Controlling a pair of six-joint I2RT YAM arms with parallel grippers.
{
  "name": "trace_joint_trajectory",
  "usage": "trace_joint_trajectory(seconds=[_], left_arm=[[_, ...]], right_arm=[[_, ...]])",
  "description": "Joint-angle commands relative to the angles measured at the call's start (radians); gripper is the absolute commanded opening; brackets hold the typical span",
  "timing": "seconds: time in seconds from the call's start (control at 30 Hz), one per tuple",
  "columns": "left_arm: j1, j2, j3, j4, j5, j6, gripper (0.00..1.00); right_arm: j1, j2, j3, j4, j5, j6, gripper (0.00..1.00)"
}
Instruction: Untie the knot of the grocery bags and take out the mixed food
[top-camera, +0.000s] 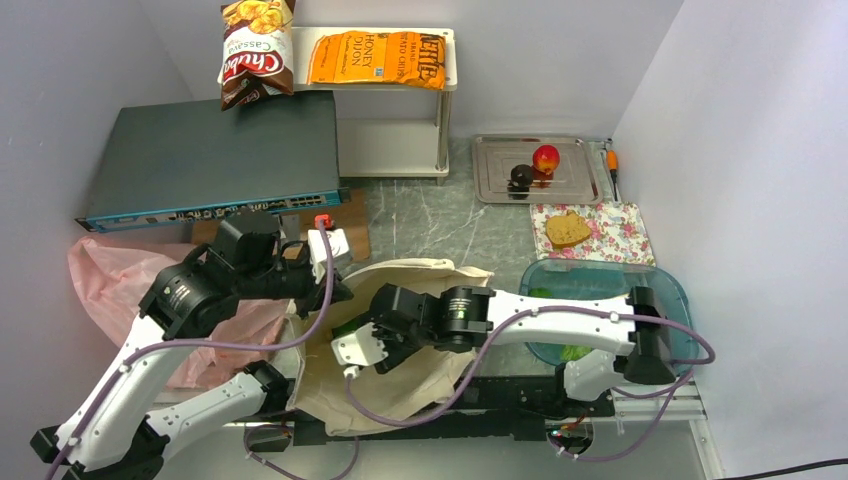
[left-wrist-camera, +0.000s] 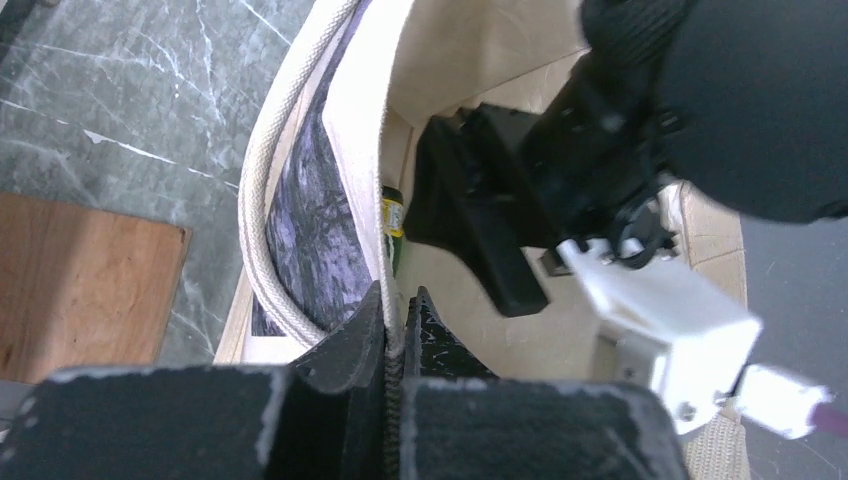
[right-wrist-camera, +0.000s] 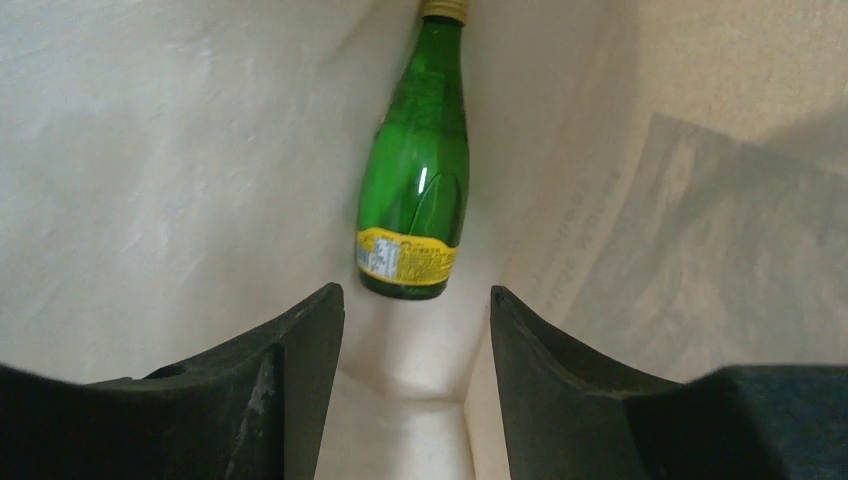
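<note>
The beige canvas tote (top-camera: 440, 285) lies open in front of the arms. My left gripper (top-camera: 336, 290) is shut on the tote's cloth rim (left-wrist-camera: 392, 300), next to its dark patterned side panel (left-wrist-camera: 320, 220). My right gripper (right-wrist-camera: 415, 305) is open and empty inside the tote (top-camera: 352, 328). A green bottle with a yellow label (right-wrist-camera: 415, 180) lies just beyond its fingertips and shows a little in the left wrist view (left-wrist-camera: 392, 215). The pink plastic bag (top-camera: 110, 280) lies flat at the left, partly under my left arm; its knot is hidden.
A brown-red chip bag (top-camera: 255, 50) and an orange chip bag (top-camera: 385, 58) lie on the white shelf (top-camera: 445, 90). A metal tray (top-camera: 500, 185) holds a red fruit (top-camera: 545, 158). A bread slice (top-camera: 567, 230) lies on floral cloth. Greens (top-camera: 572, 352) are in a blue tub (top-camera: 672, 290). A dark box (top-camera: 210, 160) is behind.
</note>
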Motion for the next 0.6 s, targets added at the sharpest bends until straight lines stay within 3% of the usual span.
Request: trace_joint_trajectory(seconds=[0.0,0.13,0.43,0.57], left_arm=[[0.001,-0.034,-0.005,0.101,0.063,-0.001,0.0],[0.003,-0.041,0.001,0.105,0.067,-0.01,0.0],[0.002,-0.05,0.022,0.097,0.09,-0.013,0.0],[0.001,-0.048,0.023,0.095,0.087,-0.004,0.0]], right_arm=[[-0.018,0.049,-0.005,0.177,0.05,0.037,0.59],[-0.065,0.118,-0.044,0.18,0.01,0.09,0.63],[-0.138,0.218,-0.046,0.18,0.001,0.082,0.89],[-0.137,0.268,-0.024,0.182,0.002,0.083,0.94]])
